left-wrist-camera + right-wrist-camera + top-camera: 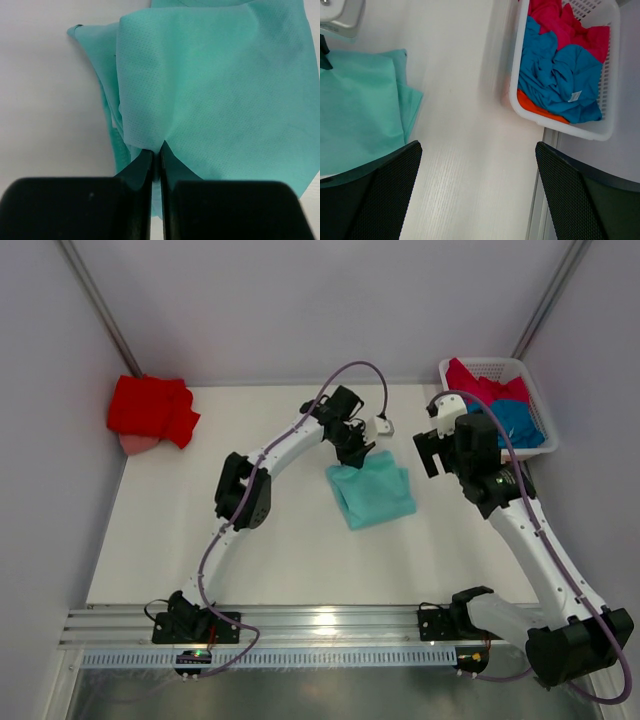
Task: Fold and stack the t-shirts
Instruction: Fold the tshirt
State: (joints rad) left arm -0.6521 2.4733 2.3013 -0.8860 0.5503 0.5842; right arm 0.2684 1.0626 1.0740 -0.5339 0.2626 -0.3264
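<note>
A mint-teal t-shirt (372,495) (215,85) (355,115) lies partly folded in the middle of the table. My left gripper (360,452) (156,150) is shut on a fold at its far edge, with cloth pinched between the jaws. A bright red t-shirt (150,410) lies bunched at the far left corner. A blue t-shirt (520,422) (560,75) and a crimson-pink one (480,382) (570,25) sit crumpled in the basket. My right gripper (432,436) (477,150) hangs open over bare table between the teal shirt and the basket, holding nothing.
The white slatted basket (484,362) (570,127) stands at the far right corner, with orange cloth (540,112) under the blue shirt. My left gripper's white wrist camera is just beyond the teal shirt. Something pink (137,444) shows under the red shirt.
</note>
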